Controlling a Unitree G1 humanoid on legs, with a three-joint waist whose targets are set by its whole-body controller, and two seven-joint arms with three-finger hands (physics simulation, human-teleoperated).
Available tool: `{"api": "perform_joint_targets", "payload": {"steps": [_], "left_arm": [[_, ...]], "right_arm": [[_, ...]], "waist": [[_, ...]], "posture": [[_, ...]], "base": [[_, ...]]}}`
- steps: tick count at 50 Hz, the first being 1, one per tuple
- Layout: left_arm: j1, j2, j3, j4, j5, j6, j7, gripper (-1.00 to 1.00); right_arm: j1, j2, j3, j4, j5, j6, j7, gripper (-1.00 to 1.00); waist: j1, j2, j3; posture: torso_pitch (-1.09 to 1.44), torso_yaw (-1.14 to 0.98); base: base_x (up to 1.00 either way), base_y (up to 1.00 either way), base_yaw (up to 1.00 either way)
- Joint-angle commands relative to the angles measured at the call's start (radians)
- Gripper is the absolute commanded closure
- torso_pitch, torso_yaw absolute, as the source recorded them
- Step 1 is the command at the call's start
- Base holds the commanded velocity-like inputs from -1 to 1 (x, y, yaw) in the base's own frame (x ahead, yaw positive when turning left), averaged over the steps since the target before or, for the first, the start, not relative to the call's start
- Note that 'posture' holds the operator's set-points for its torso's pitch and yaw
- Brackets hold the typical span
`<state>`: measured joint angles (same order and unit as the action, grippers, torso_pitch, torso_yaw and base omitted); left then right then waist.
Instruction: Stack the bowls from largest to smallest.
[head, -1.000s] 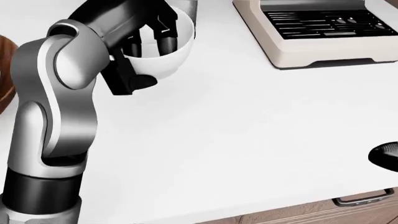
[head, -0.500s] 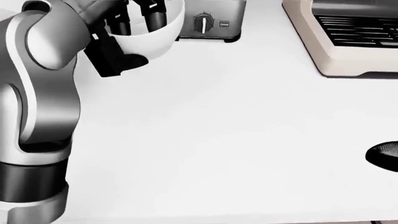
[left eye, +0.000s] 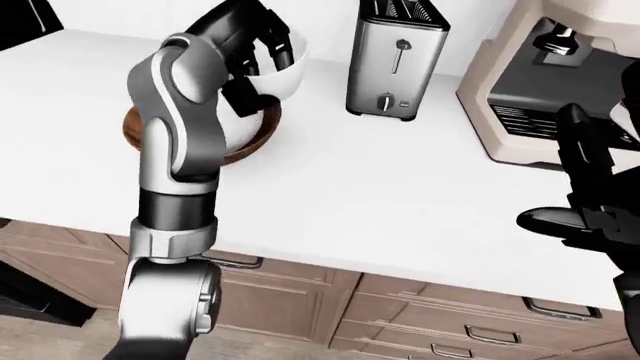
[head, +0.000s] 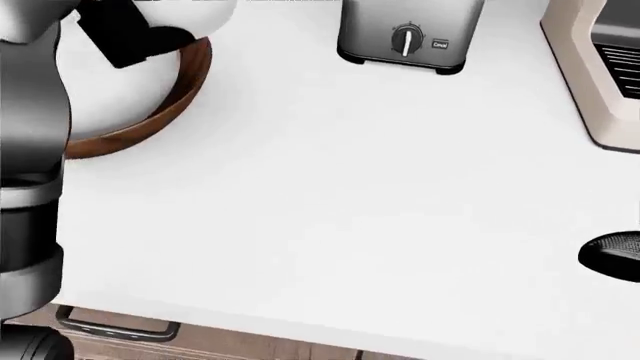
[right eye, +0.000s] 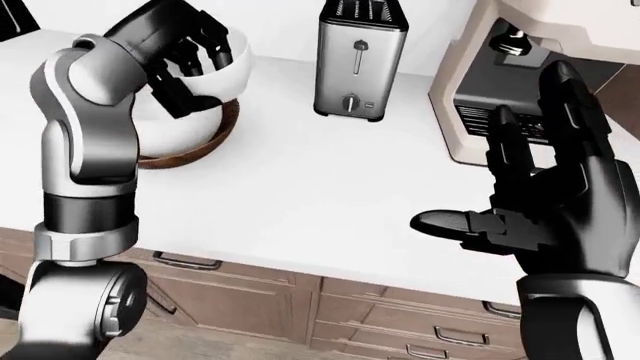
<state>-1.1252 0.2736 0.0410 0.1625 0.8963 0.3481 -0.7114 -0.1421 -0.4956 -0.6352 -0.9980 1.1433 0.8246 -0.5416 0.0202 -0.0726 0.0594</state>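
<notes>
Left hand (right eye: 190, 56) gripping white bowl (right eye: 222, 75), seemingly tilted, above wooden bowl (head: 150, 124)

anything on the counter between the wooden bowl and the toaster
No. In the head view the counter between the wooden bowl and the toaster is bare.

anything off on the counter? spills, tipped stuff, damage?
Nothing stands out. The toaster stands upright on the counter, no spills visible. The left hand grips the small white bowl above the white bowl nested in the wooden bowl. The right hand is open.
</notes>
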Motion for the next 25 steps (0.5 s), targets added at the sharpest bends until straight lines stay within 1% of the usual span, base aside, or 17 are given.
{"api": "perform_joint_targets", "payload": {"steps": [1, 5, 12, 17, 22, 25], "left_arm": [[-0.045, 0.015, 0.008, -0.033, -0.010, -0.016, 0.023, 1.00], [-0.053, 0.030, 0.013, -0.015, -0.017, -0.014, 0.029, 1.00], [-0.062, 0.065, 0.029, 0.061, -0.043, -0.034, 0.082, 1.00], [-0.068, 0.085, 0.034, 0.079, -0.057, -0.032, 0.099, 1.00], [-0.078, 0.105, 0.041, 0.092, -0.072, -0.033, 0.108, 1.00], [-0.089, 0.119, 0.046, 0.117, -0.083, -0.038, 0.121, 1.00]], "right_arm": [[-0.015, -0.015, -0.017, -0.012, -0.007, -0.024, 0.001, -1.00], [-0.021, -0.017, -0.011, -0.011, -0.008, -0.022, -0.002, -1.00], [-0.022, -0.009, 0.000, -0.010, -0.024, -0.025, 0.004, -1.00], [-0.028, -0.005, 0.005, -0.011, -0.032, -0.019, 0.006, -1.00], [-0.048, -0.023, 0.013, -0.012, -0.014, -0.005, -0.016, -1.00], [-0.097, -0.079, 0.002, -0.002, 0.057, 0.023, -0.073, -1.00]], "waist": [[0.000, 0.001, -0.024], [0.002, 0.002, -0.024], [0.003, 0.005, -0.027], [0.001, 0.006, -0.029], [0.001, 0.007, -0.029], [0.001, 0.007, -0.030]], "posture": [[0.00, 0.00], [0.00, 0.00], [0.00, 0.00], [0.00, 0.00], [0.00, 0.00], [0.00, 0.00]], "base": [[0.00, 0.00, 0.00], [0.00, 0.00, 0.00], [0.00, 0.00, 0.00], [0.00, 0.00, 0.00], [0.00, 0.00, 0.00], [0.00, 0.00, 0.00]]}}
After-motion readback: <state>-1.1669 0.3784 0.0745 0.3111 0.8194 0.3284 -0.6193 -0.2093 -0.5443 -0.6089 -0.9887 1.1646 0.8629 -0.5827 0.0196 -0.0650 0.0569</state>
